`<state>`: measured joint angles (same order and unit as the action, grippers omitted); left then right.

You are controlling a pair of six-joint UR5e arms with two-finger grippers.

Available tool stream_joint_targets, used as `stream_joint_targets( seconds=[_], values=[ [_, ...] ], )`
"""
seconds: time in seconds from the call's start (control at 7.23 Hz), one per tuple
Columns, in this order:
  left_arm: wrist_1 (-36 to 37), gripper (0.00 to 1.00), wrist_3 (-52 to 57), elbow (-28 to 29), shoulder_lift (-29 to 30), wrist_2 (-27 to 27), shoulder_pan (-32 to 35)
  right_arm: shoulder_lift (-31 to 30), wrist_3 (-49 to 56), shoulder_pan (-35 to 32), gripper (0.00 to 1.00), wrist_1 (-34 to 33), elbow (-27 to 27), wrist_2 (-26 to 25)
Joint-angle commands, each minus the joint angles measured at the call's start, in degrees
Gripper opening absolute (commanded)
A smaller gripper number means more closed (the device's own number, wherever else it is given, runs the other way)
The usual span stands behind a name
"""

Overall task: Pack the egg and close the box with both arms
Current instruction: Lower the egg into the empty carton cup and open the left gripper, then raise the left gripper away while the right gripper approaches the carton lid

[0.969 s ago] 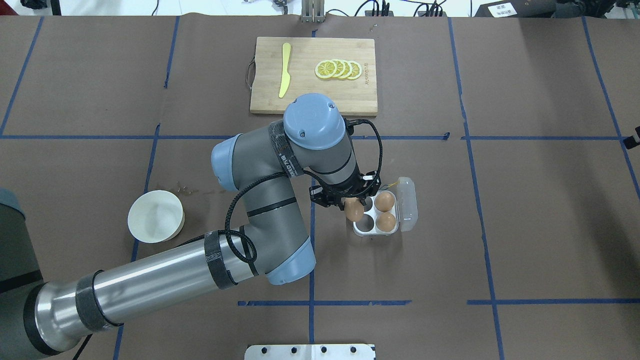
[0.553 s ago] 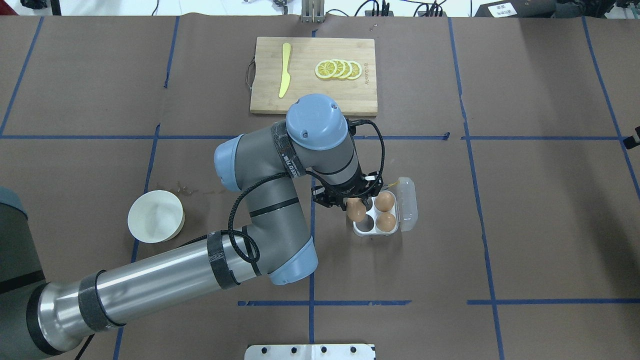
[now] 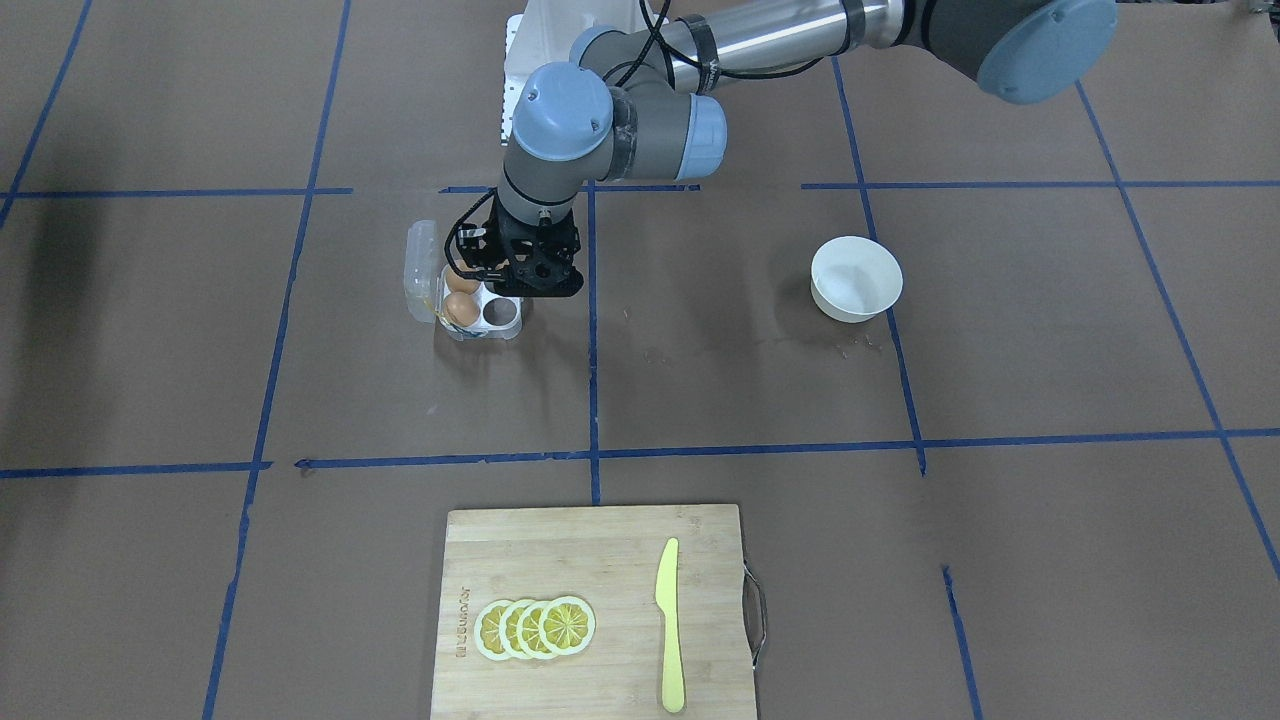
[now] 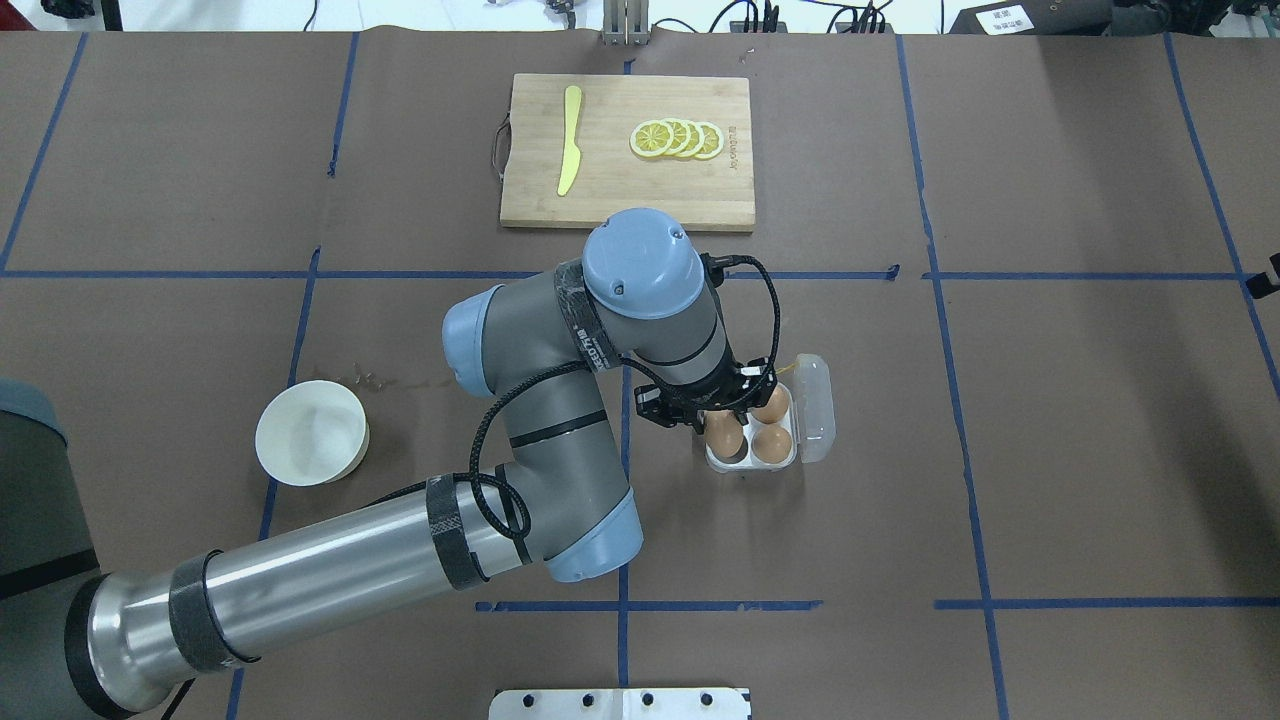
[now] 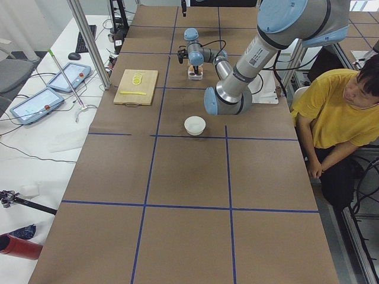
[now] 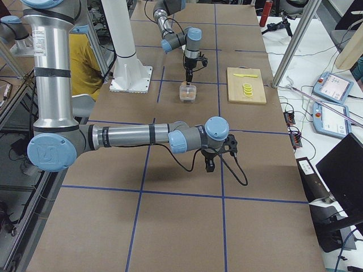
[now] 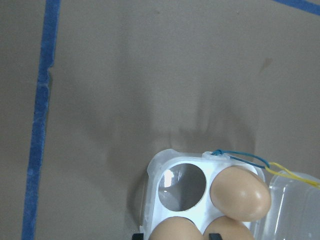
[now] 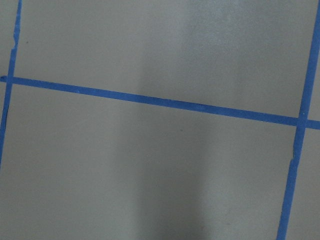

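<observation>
Egg (image 4: 724, 436) gripped in left tool (image 4: 721, 428), closed on its sides, over box (image 4: 752, 466) near-left cup beside two seated eggs (image 4: 771, 444); lid (image 4: 815, 410) open | I'd lower straight, seat it, release gently without nudging the neighbours, lift clear vertically | right tool (image 6: 209, 165) opening: cannot tell

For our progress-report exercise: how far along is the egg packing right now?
Done: two eggs sit in the box. In hand: the left gripper holds a third egg just above the box. Left to do: release it, then close the open lid. Two cups are empty.
</observation>
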<state>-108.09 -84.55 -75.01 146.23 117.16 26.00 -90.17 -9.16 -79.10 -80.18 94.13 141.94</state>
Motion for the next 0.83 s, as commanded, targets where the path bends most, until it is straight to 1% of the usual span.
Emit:
stream_joint_targets(
  seconds=[0.0,0.28,0.42,0.69],
  values=[
    [0.0,0.0,0.0,0.0,0.2,0.0,-0.2,0.0,0.0,0.0,1.0,-0.1,0.0,0.0],
    [-0.5,0.0,-0.1,0.1,0.2,0.0,-0.6,0.0,0.0,0.0,1.0,0.0,0.0,0.0],
    [-0.6,0.12,-0.1,0.4,0.3,0.0,-0.6,0.0,0.0,0.0,1.0,0.0,0.0,0.0],
    [-2.8,0.52,-0.1,1.8,0.4,-0.3,-0.6,0.0,0.0,0.0,1.0,0.0,0.0,0.0]
  ],
)
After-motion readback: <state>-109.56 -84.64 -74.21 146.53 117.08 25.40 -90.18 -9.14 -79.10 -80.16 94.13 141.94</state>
